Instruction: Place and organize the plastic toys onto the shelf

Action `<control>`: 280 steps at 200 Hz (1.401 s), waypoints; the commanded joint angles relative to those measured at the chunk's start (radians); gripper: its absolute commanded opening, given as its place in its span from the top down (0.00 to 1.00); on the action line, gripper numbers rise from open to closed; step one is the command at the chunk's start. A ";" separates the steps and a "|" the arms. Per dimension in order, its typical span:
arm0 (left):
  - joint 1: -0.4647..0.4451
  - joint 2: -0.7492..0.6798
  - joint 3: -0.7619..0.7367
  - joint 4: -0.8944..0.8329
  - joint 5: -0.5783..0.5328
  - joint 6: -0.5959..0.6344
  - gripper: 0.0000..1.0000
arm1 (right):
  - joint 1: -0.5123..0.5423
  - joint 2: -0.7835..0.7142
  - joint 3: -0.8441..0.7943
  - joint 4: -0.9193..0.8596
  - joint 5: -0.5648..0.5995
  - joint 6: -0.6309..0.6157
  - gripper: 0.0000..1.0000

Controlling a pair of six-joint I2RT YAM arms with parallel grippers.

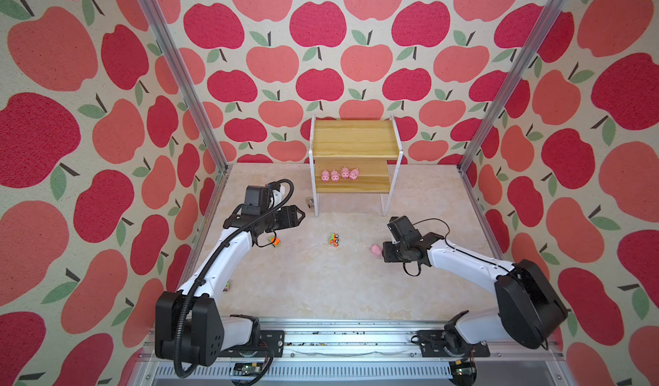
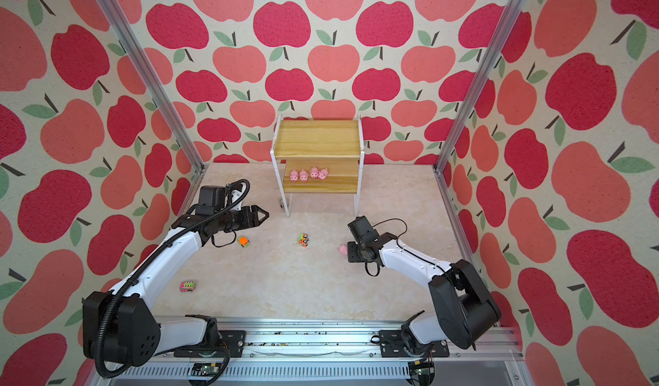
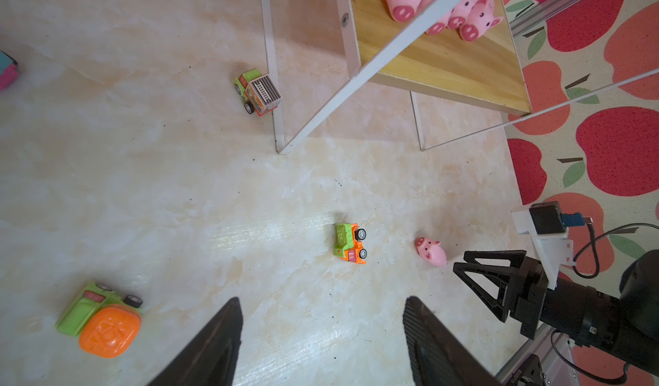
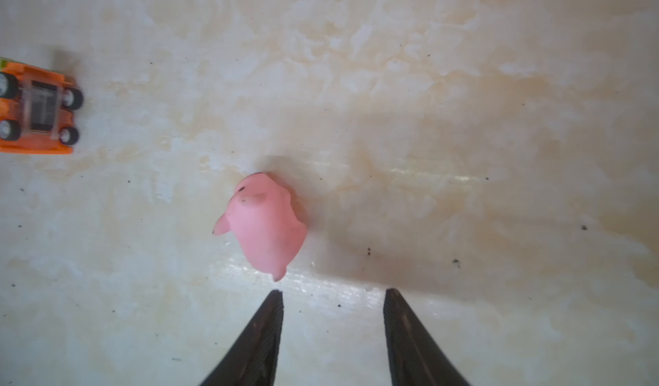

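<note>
Right tool (image 4: 333,291) spread; pig (image 4: 265,223) just ahead, snout hidden from wrist view; left tool (image 3: 322,300) spread

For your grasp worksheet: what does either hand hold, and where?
Nothing: left hand and right hand stand open and empty; the pink pig lies free.

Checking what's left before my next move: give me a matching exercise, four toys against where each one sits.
1 four pigs
2 lone pig
3 striped-box truck
4 orange-green truck

A beside the shelf's leg
B middle of the table
C shelf's lower board
D just ahead of the right gripper, jaws open

Pairs: 1-C, 2-D, 3-A, 4-B
</note>
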 commanded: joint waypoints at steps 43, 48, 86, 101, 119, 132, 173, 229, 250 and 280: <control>-0.020 -0.025 -0.017 0.019 -0.011 -0.013 0.26 | 0.045 -0.071 0.028 -0.053 0.066 -0.076 0.50; -0.022 -0.024 -0.017 0.019 -0.013 -0.013 0.26 | 0.049 -0.064 0.029 -0.051 0.059 -0.076 0.50; -0.025 -0.026 -0.018 0.017 -0.016 -0.007 0.26 | 0.081 -0.015 0.014 -0.029 0.018 -0.075 0.50; -0.025 -0.023 -0.016 0.018 -0.015 -0.006 0.26 | 0.085 0.011 0.011 -0.017 0.016 -0.070 0.50; -0.027 -0.022 -0.014 0.023 -0.005 -0.005 0.26 | 0.085 0.045 0.011 0.000 0.013 -0.067 0.50; -0.031 -0.027 -0.014 0.026 -0.003 0.001 0.26 | 0.085 0.074 0.016 0.005 0.015 -0.067 0.50; -0.045 -0.060 -0.011 0.025 -0.007 0.031 0.26 | 0.077 0.133 0.045 0.007 0.073 -0.085 0.50; -0.058 -0.082 -0.007 0.016 -0.010 0.048 0.25 | 0.036 0.198 0.080 0.046 0.112 -0.110 0.50; -0.062 -0.086 0.001 0.006 -0.013 0.052 0.25 | 0.023 0.219 0.093 0.058 0.131 -0.130 0.50; -0.066 -0.108 0.006 -0.004 -0.016 0.057 0.25 | 0.000 0.245 0.120 0.074 0.157 -0.167 0.50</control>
